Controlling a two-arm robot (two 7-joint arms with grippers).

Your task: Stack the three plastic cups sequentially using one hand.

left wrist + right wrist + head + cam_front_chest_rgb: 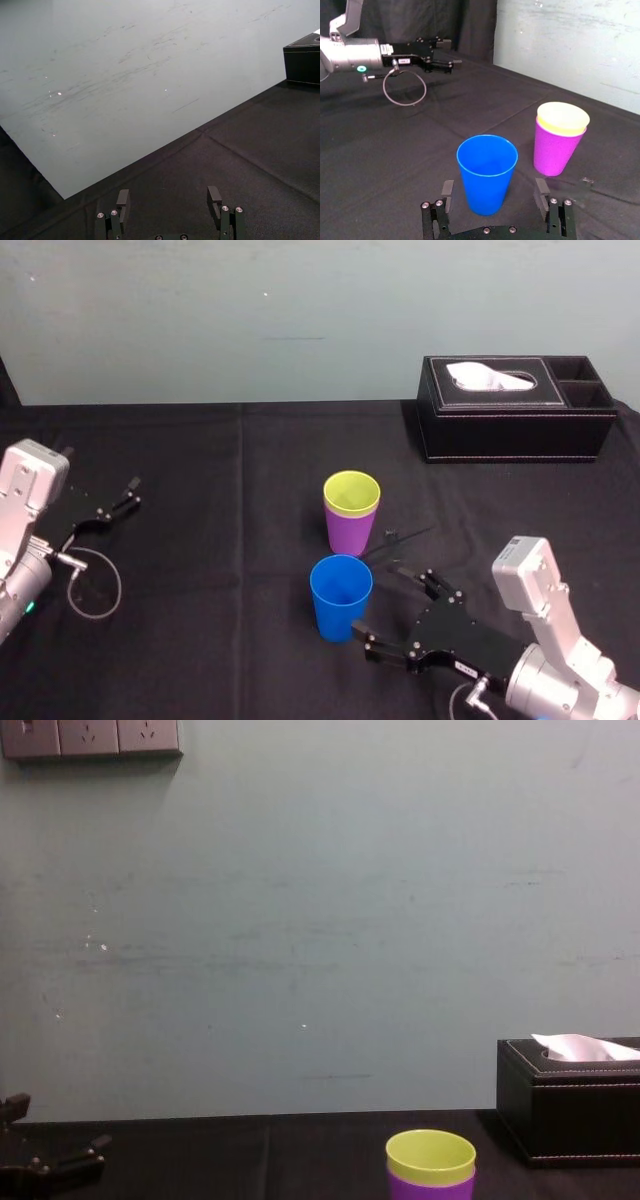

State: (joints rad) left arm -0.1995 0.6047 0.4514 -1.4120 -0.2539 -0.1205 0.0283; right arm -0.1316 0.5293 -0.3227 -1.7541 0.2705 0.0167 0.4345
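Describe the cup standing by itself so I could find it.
On the table, come forward from the tissue box toward the robot. The blue cup stands alone by the right claw; the yellow-green cup sits nested in the purple cup.

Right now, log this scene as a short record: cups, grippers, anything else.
stacked: yellow-green cup nested in purple cup, upright
loose: blue cup, upright, nearer the robot
right gripper: open, fingers just short of the blue cup, not gripping
left gripper: open, parked at the table's left
other: black tissue box, far right
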